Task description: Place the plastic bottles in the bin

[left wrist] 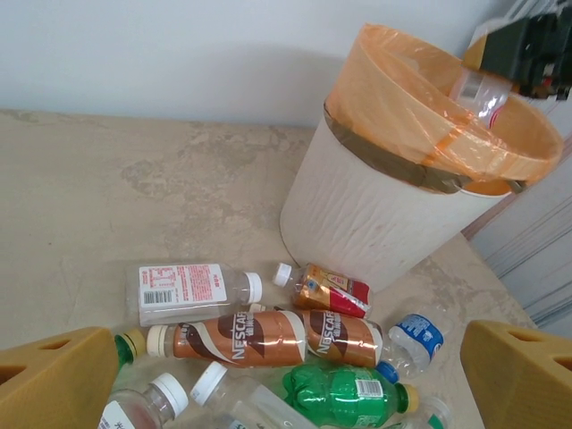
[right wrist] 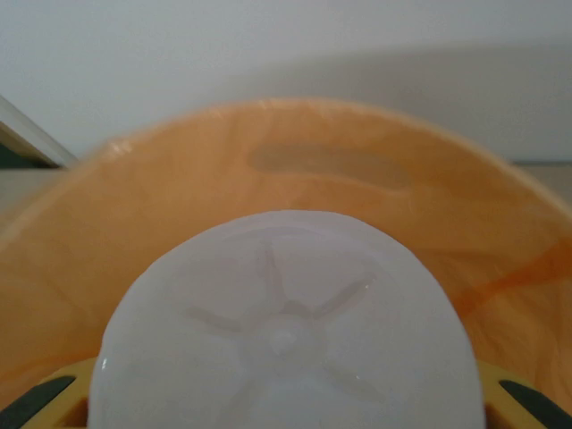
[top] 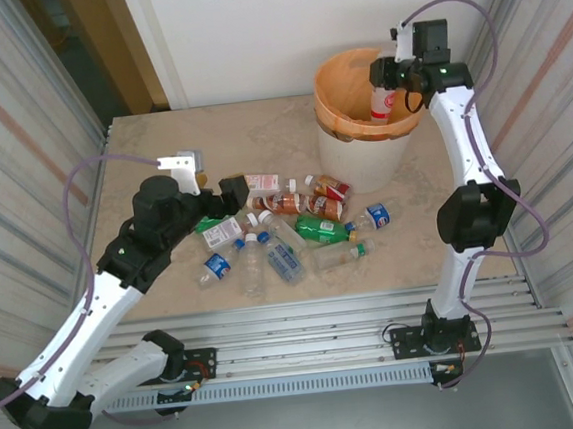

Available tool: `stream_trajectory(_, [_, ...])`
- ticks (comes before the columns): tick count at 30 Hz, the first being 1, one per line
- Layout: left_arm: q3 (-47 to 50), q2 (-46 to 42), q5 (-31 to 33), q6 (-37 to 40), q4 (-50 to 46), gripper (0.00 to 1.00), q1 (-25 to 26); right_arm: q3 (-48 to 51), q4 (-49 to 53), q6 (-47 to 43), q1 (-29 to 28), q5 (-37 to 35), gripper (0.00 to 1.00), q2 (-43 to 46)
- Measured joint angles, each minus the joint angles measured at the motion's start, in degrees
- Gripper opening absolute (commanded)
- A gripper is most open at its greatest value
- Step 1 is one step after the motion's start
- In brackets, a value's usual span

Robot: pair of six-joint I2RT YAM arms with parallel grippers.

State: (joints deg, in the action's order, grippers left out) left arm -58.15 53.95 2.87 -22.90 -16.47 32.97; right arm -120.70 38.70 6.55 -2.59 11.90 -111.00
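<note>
Hanging over the bin (top: 347, 154), the right gripper (top: 387, 77) is clamped on one bottle (top: 382, 104), a clear one with a red label that points straight down from the jaws into the bin's mouth. The overhead view gives that whole arrangement. The right wrist view shows something else: the bottle's pale, ribbed base bulging between the two yellow fingers (right wrist: 40, 398), and past the jaws the curved inner wall of the orange bag (right wrist: 340, 161). The left gripper (left wrist: 290, 357) has its jaws spread wide with nothing between them. Its own camera shows a yellow finger at each lower corner and the rest of the plastic bottles (left wrist: 295, 357) lying on the table (left wrist: 134, 179) between and just ahead of the jaws. Labels unreadable from above are legible here: a brown Nescafé bottle (left wrist: 268, 335) lies crosswise between the jaws, a green bottle (left wrist: 344, 393) is nearer the camera, and a clear bottle with a red and white label (left wrist: 183, 288) lies just beyond. A small red-labelled bottle (left wrist: 326, 288) and a blue-labelled one (left wrist: 418, 338) lie further ahead, close to the foot of the bin. Beyond the jaws to the right, this view also catches the bin's ribbed white wall, with the orange bag folded over the rim.
</note>
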Motion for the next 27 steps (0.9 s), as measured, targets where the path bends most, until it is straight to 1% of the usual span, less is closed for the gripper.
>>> stream_trajectory(3, [0.02,0.7,-0.02,-0.13,-0.02,0.99,-0.33,2.71,0.57,-0.94,0.0,-0.59,0.51,0.0])
stream_trajectory(9, [0.02,1.4,-0.15,-0.61,-0.02,0.99,-0.79,5.38,0.37,-1.86,0.0,-1.64,0.77,0.0])
stream_trajectory(11, [0.02,1.51,-0.2,-0.81,-0.02,0.99,-0.79,5.79,0.37,-1.92,0.0,-1.68,0.82,0.0])
stream_trajectory(13, [0.0,1.64,-0.22,-1.01,-0.04,0.99,-0.83,5.81,0.42,-1.97,0.0,-1.73,0.85,0.0])
stream_trajectory(23, [0.0,2.51,-0.2,-1.44,-1.64,0.99,-2.56,2.32,1.62,-2.32,-0.37,-1.92,0.88,1.2])
stream_trajectory(25, [0.02,2.95,-0.22,-1.66,-2.38,0.99,-3.58,1.49,2.16,-2.29,-0.74,-2.12,0.9,2.34])
stream_trajectory(27, [0.07,3.52,-0.22,-1.97,-3.26,0.99,-4.85,0.92,2.6,-2.14,-1.2,-2.62,0.94,3.91])
